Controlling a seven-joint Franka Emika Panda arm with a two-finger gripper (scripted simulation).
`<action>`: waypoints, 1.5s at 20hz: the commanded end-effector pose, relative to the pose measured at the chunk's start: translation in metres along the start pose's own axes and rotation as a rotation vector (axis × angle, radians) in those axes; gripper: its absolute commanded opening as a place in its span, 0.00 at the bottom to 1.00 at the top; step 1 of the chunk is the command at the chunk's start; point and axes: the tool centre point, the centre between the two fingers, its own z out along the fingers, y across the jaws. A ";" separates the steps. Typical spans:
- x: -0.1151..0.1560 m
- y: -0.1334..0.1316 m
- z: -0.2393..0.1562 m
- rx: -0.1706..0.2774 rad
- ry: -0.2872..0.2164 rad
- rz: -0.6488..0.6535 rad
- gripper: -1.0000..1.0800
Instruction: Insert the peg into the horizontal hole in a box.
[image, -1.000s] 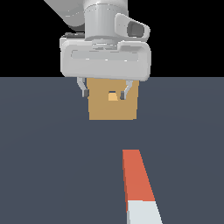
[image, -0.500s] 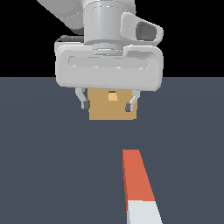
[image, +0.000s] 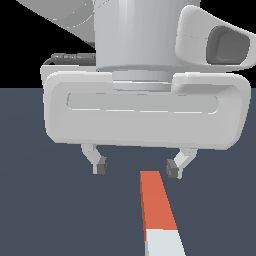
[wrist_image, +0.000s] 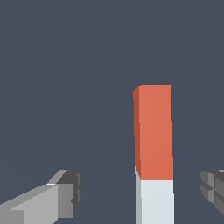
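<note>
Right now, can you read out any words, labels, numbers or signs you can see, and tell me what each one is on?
None: no text, label, number or sign shows in either view.
The peg is plain orange-red with a white end.
The gripper and its grey housing are unmarked.
The dark floor is blank.

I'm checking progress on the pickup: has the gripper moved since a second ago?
Yes. The gripper has come toward the camera, now hiding the box and reaching the far end of the unmoved peg.
</note>
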 end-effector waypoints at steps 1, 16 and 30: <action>-0.023 0.008 0.009 -0.006 -0.001 -0.007 0.96; -0.082 0.032 0.030 -0.020 -0.002 -0.023 0.96; -0.082 0.032 0.071 -0.020 -0.002 -0.022 0.96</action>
